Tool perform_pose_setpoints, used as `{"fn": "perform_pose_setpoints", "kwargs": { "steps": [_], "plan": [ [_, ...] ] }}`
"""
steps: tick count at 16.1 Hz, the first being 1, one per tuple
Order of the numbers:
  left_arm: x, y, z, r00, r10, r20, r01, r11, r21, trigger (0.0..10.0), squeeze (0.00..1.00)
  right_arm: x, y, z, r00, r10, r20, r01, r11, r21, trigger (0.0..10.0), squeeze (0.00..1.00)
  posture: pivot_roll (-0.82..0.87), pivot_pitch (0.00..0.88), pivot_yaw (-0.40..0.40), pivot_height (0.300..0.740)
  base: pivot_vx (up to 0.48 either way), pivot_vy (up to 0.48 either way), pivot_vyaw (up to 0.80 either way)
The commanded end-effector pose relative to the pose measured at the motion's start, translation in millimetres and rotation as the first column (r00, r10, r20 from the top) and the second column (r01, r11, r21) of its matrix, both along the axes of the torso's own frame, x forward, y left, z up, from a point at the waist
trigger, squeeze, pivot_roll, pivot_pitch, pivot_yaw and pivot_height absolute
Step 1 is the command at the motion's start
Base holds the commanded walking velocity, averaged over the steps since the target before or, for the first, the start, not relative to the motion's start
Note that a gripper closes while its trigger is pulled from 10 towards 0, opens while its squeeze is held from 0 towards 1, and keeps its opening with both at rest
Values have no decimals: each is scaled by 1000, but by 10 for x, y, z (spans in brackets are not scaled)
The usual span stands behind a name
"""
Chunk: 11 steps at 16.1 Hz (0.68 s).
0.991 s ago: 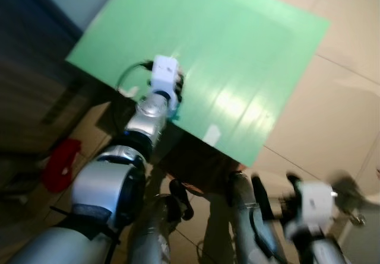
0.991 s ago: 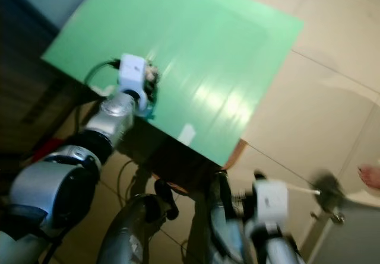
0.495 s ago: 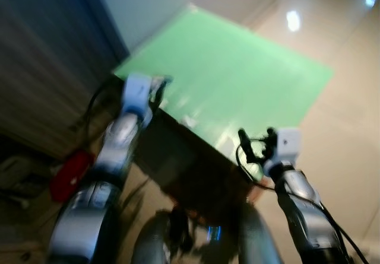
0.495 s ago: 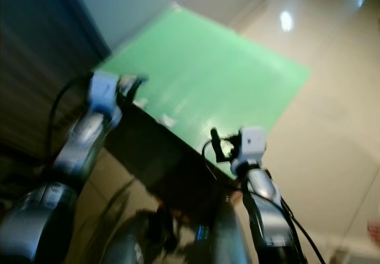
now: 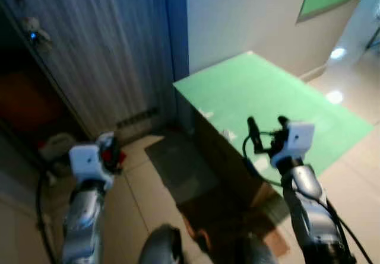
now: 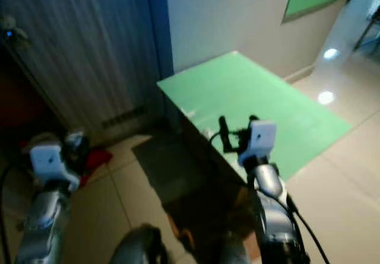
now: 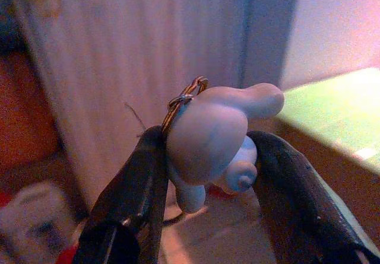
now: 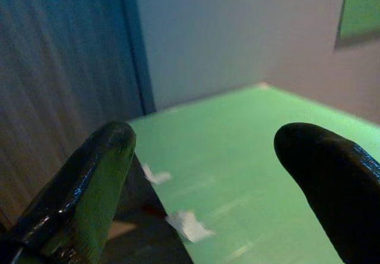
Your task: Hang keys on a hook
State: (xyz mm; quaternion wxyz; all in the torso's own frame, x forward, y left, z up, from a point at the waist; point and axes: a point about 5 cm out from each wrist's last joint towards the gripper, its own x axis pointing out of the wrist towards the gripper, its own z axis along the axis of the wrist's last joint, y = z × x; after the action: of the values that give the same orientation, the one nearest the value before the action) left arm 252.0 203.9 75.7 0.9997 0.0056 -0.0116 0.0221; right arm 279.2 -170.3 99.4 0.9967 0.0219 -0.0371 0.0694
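- Both head views are soft with blur, so small details on the floor and along the wall are hard to read.
- A dim shape with a small blue light (image 5: 32, 34) sits high on the far left by the grey ribbed door (image 5: 107, 56); what it is cannot be told.
- Something red (image 6: 95, 157) lies on the floor near the foot of the door, too blurred to identify.
- The 2 white scraps (image 8: 189, 225) on the green table (image 5: 279, 104) are too small to make out as anything in particular.
- The left arm is held raised on the near left over the tiled floor (image 5: 142, 187), well apart from the table, its left gripper (image 7: 205, 157) pointing toward the door.
- The left gripper's 2 black fingers (image 7: 139, 187) are closed onto a pale blue figure-shaped keychain (image 7: 211, 133), one finger pressing each side of it.
- A metal key ring (image 7: 185, 101) sticks out of the top of the figure; any keys on it are hidden from sight.
- The right arm is raised, forearm stretched forward about level, at the near edge of the green table on the right.
- The right gripper (image 5: 266, 132) has its 2 fingers (image 8: 89, 181) spread wide apart, holding nothing and touching nothing, with the tabletop seen between them.
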Motion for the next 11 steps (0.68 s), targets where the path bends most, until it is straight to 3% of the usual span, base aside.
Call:
{"fn": "perform_pose_setpoints", "kwargs": {
  "steps": [1, 2, 4, 6, 8, 11],
  "plan": [
    [60, -146, 83, 999, -54, 6, 54, 998, 12, 0, 0, -22, 11, 12, 1000, 19, 18, -19, 1000, -12, 10000, 0, -119, 27, 79, 701, 0, 0, 0],
    [78, -196, 91, 997, -75, 1, 75, 997, 16, 0, 0, -37, 21, -27, 1000, 25, 6, -25, 1000, -13, 10000, 0, -119, 27, 79, 701, 0, 0, 0],
    [142, -450, 164, 982, -190, -12, 190, 982, -21, 0, 0, -46, 55, -144, 999, 6, -53, -3, 999, 51, 10000, 0, -130, 34, 87, 701, 0, 0, 0],
    [174, -551, 199, 970, -240, -23, 239, 969, -59, 0, 0, -29, 77, -169, 997, 6, -72, -1, 998, 67, 10000, 0, -134, 49, 92, 701, 0, 0, 0],
    [264, -618, 276, 964, -264, -28, 260, 960, -99, 0, 0, 12, 100, -212, 996, 9, -91, -2, 997, 78, 10000, 0, -138, 55, 90, 701, 0, 0, 0],
    [327, -641, 363, 964, -265, -5, 264, 961, -82, 0, 0, 15, 129, -231, 995, 19, -102, -10, 996, 88, 10000, 0, -139, 56, 87, 701, 0, 0, 0]
  ]
}}
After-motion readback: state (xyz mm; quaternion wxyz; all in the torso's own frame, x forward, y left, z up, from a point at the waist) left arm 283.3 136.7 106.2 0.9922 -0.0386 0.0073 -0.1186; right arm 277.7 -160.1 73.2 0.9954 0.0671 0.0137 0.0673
